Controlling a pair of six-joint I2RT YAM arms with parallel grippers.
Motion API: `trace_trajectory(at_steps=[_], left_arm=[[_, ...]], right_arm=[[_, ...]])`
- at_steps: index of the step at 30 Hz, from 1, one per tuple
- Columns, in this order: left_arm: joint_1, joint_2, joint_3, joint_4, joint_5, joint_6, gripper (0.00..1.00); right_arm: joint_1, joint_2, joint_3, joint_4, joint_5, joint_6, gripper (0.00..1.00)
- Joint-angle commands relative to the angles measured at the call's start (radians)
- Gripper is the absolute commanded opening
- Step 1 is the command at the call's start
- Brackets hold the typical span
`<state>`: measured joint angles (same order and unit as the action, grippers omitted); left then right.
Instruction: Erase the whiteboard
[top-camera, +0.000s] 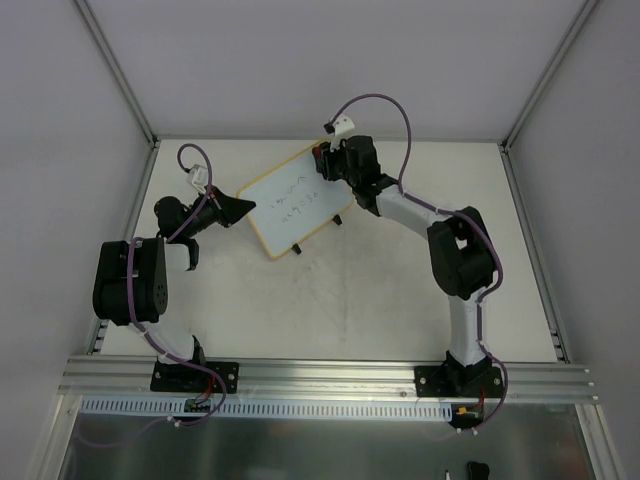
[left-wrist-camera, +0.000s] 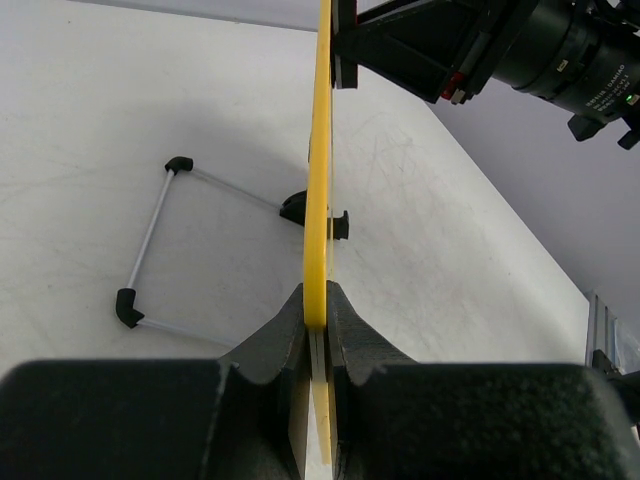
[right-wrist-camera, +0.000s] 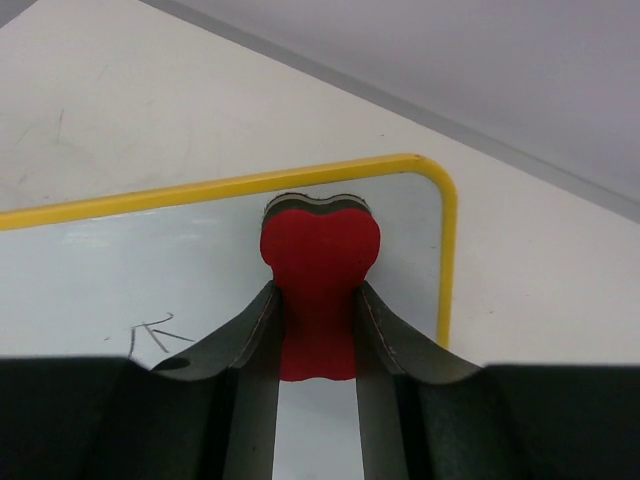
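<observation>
The whiteboard (top-camera: 297, 201), white with a yellow frame and dark handwritten marks, lies tilted at the middle back of the table. My left gripper (top-camera: 243, 207) is shut on its left edge; in the left wrist view the yellow frame (left-wrist-camera: 319, 170) runs edge-on between the jaws. My right gripper (top-camera: 326, 160) is shut on a red eraser (right-wrist-camera: 318, 270) over the board's far right corner. In the right wrist view the eraser sits over the white surface (right-wrist-camera: 120, 280) near the rounded corner, with a mark (right-wrist-camera: 150, 335) to its left.
A small stand of thin rods with black corner pieces (left-wrist-camera: 160, 245) lies on the table (top-camera: 400, 290) under the board. Two black feet (top-camera: 337, 218) stick out from the board's near edge. Metal frame posts (top-camera: 115, 70) and grey walls enclose the table.
</observation>
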<state>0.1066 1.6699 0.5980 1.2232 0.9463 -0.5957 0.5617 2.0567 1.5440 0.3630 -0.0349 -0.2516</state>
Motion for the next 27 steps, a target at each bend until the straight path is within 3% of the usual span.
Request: trace_trajectory(at_steps=[1, 11, 20, 27], left_arm=[[0.008, -0.001, 0.016, 0.065, 0.042, 0.053, 0.00], [0.008, -0.002, 0.013, 0.075, 0.043, 0.048, 0.00], [0.008, -0.002, 0.009, 0.081, 0.046, 0.042, 0.00], [0.008, -0.002, 0.006, 0.090, 0.046, 0.039, 0.00]], right_arm=[[0.055, 0.000, 0.001, 0.001, -0.043, -0.009, 0.00], [0.217, -0.044, -0.113, 0.068, -0.040, 0.028, 0.00], [0.362, -0.009, -0.111, 0.067, -0.023, 0.054, 0.00], [0.377, 0.025, -0.110, 0.068, 0.012, 0.089, 0.00]])
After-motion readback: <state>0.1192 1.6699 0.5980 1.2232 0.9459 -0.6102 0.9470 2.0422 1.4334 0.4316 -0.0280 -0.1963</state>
